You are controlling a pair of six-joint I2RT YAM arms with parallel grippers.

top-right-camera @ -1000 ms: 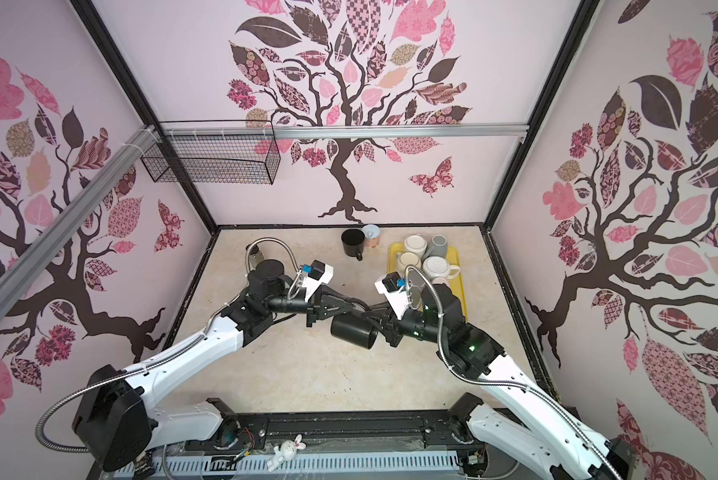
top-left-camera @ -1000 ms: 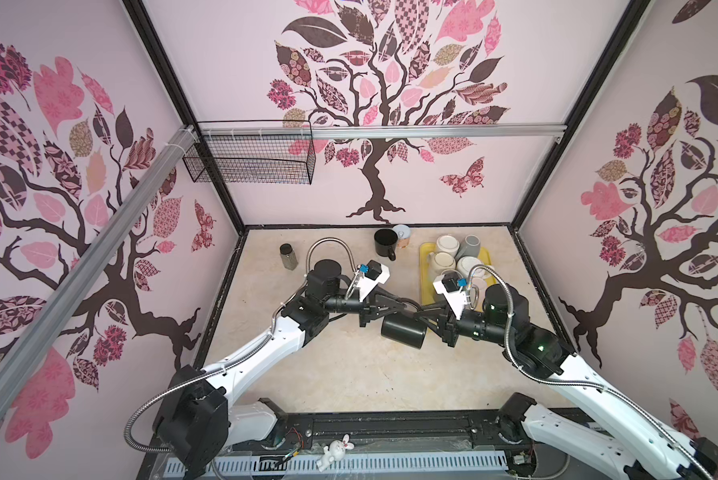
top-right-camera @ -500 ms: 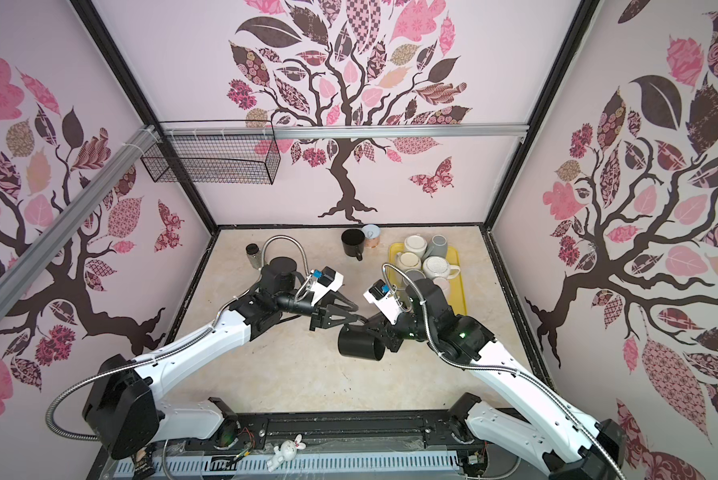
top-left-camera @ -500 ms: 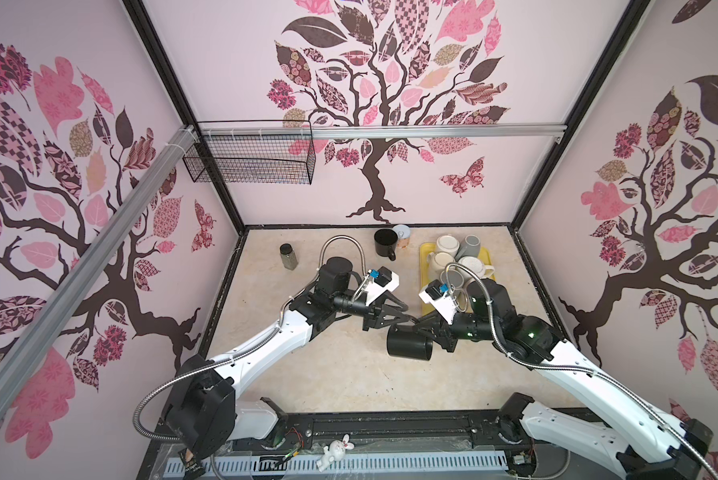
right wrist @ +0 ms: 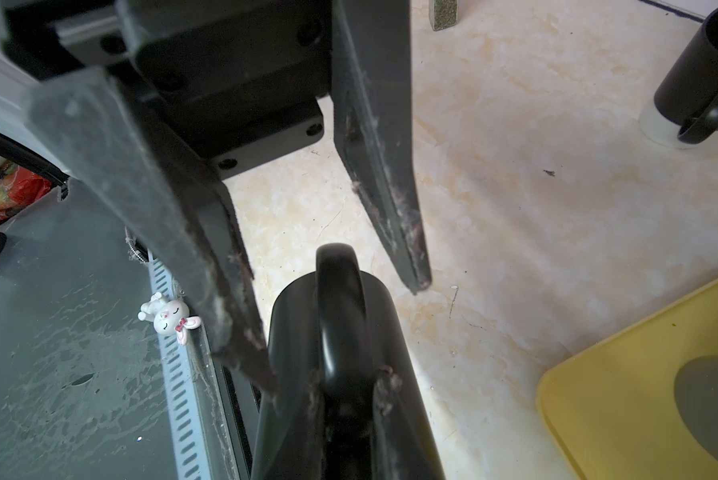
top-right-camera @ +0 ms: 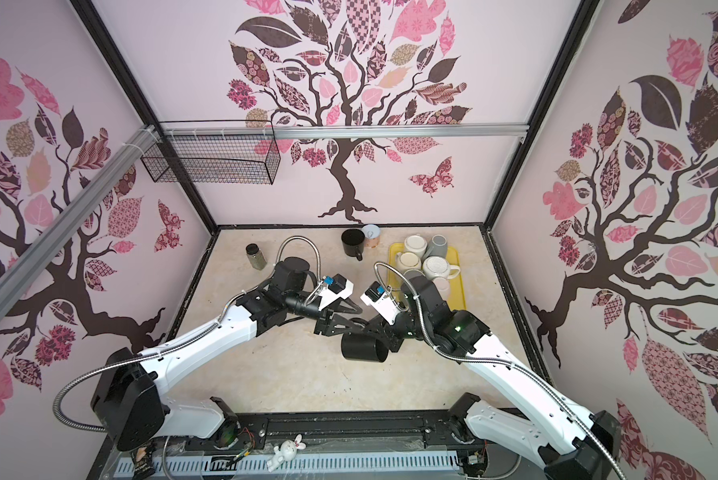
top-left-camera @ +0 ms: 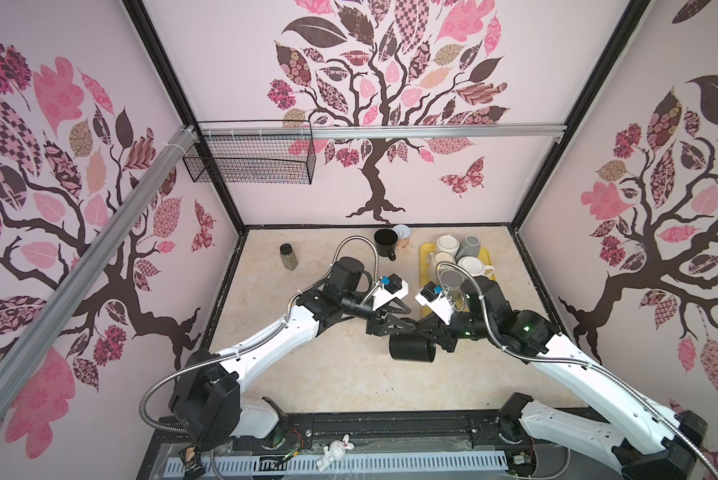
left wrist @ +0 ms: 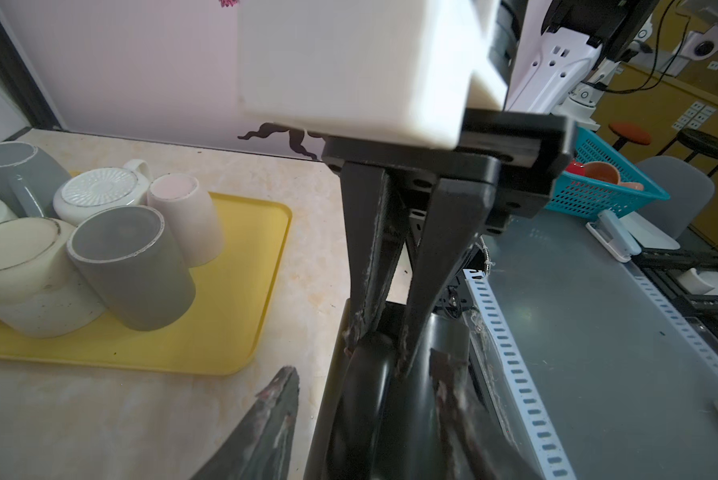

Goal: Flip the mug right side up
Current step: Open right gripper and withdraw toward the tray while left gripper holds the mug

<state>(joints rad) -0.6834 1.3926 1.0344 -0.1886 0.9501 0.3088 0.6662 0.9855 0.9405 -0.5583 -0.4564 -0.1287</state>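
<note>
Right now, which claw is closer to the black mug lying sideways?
Right. The right gripper is shut on the handle of the black mug; the left gripper is open, its fingers either side of that handle.

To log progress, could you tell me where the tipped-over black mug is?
In both top views the black mug is sideways near the table centre, slightly right, its handle in the right claw, nearer than the yellow tray.

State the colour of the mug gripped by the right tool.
The mug is glossy black; the right wrist view shows it best.
</note>
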